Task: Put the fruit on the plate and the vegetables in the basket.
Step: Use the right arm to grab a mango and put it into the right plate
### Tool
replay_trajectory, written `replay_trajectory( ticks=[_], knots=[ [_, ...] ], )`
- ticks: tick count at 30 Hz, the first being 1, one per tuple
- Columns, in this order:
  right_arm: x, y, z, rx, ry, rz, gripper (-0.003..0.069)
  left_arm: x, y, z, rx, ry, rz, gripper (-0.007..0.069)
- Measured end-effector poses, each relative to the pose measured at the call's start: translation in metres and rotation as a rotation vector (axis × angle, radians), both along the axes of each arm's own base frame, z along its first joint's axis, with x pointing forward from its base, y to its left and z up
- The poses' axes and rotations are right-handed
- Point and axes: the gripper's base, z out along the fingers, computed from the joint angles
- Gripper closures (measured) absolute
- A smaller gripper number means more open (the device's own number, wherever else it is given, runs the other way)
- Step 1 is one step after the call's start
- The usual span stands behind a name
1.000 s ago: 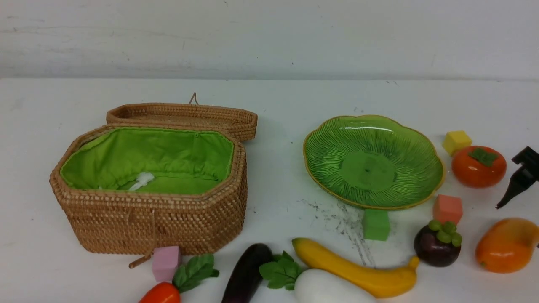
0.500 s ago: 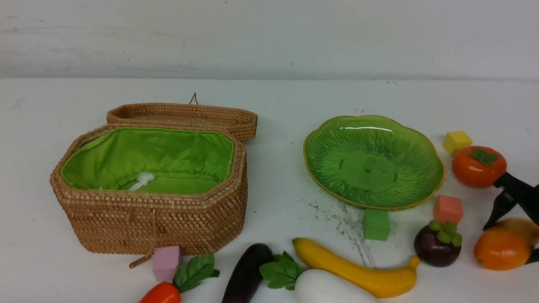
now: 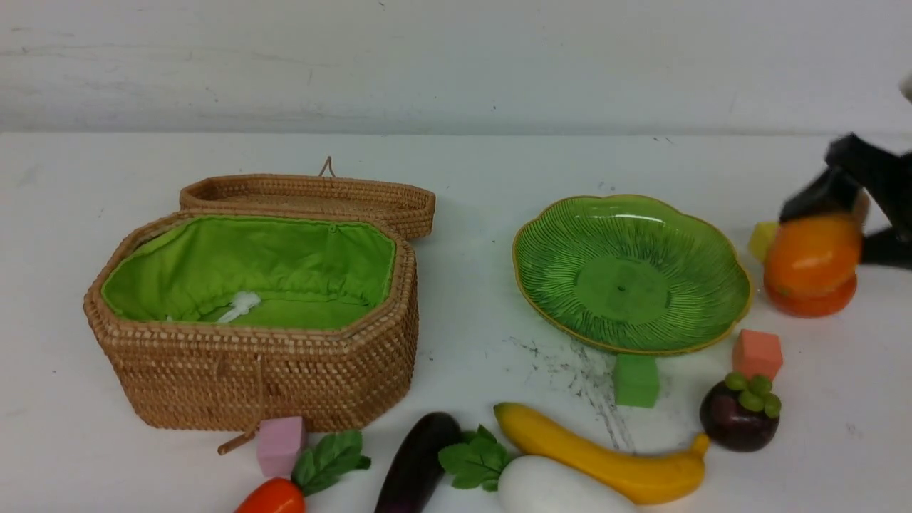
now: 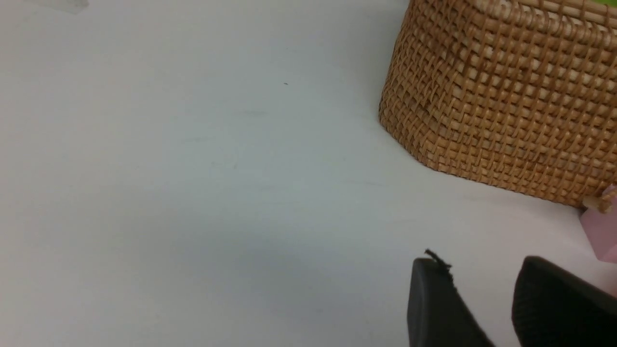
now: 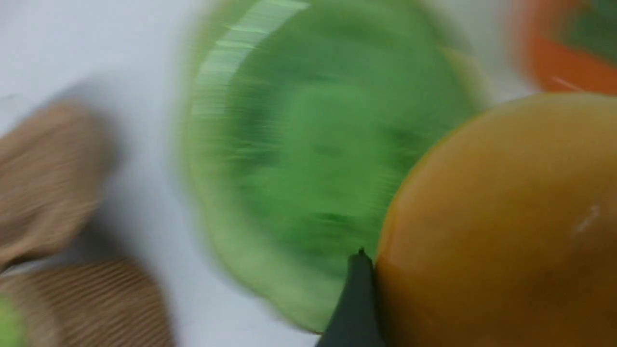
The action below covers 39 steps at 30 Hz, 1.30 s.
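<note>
Half the persimmon (image 3: 809, 305) hides behind the mango (image 3: 812, 256) in the right claw (image 3: 826, 239).

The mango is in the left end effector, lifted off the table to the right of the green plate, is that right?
No, the mango is in the right end effector, not the left, as the front view shows. It is lifted off the table to the right of the green plate.
</note>
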Motion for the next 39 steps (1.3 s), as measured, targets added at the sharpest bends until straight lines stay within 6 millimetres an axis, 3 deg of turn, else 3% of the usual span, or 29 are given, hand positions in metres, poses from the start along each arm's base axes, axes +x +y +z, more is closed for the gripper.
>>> replay_trajectory(
  ticks=[3, 7, 9, 13, 17, 18, 19, 25, 29, 35, 37, 38, 39],
  knots=[
    [0.011, 0.041, 0.027, -0.048, -0.11, 0.162, 0.007, 0.0, 0.0, 0.0, 0.0, 0.0, 0.0, 0.0386],
    [0.029, 0.075, 0.029, -0.116, -0.139, 0.278, 0.007, 0.0, 0.0, 0.0, 0.0, 0.0, 0.0, 0.0386],
    [0.045, 0.088, 0.014, -0.159, -0.11, 0.315, 0.007, 0.0, 0.0, 0.0, 0.0, 0.0, 0.0, 0.0386],
    [0.075, 0.096, -0.021, -0.242, -0.019, 0.306, 0.007, 0.0, 0.0, 0.0, 0.0, 0.0, 0.0, 0.0386],
    [0.098, 0.089, -0.056, -0.349, 0.025, 0.249, 0.007, 0.0, 0.0, 0.0, 0.0, 0.0, 0.0, 0.0386],
    [0.098, 0.089, -0.056, -0.347, 0.023, 0.245, 0.007, 0.0, 0.0, 0.0, 0.0, 0.0, 0.0, 0.0386],
    [0.105, 0.084, -0.074, -0.391, 0.053, 0.221, 0.007, 0.0, 0.0, 0.0, 0.0, 0.0, 0.0, 0.0386],
    [0.113, 0.074, -0.109, -0.394, 0.167, 0.148, 0.0064, 0.0, 0.0, 0.0, 0.0, 0.0, 0.0, 0.0386],
    [0.111, 0.073, -0.106, -0.384, 0.186, 0.138, -0.0015, 0.0, 0.0, 0.0, 0.0, 0.0, 0.0, 0.0386],
    [0.107, 0.063, -0.083, -0.346, 0.234, 0.112, -0.0009, 0.0, 0.0, 0.0, 0.0, 0.0, 0.0, 0.0386],
    [0.108, 0.043, -0.061, -0.324, 0.232, 0.073, 0.0001, 0.0, 0.0, 0.0, 0.0, 0.0, 0.0, 0.0386],
    [0.108, 0.041, -0.059, -0.323, 0.232, 0.069, 0.0001, 0.0, 0.0, 0.0, 0.0, 0.0, 0.0, 0.0386],
    [0.108, 0.024, -0.049, -0.315, 0.235, 0.038, 0.0006, 0.0, 0.0, 0.0, 0.0, 0.0, 0.0, 0.0386]
  ],
)
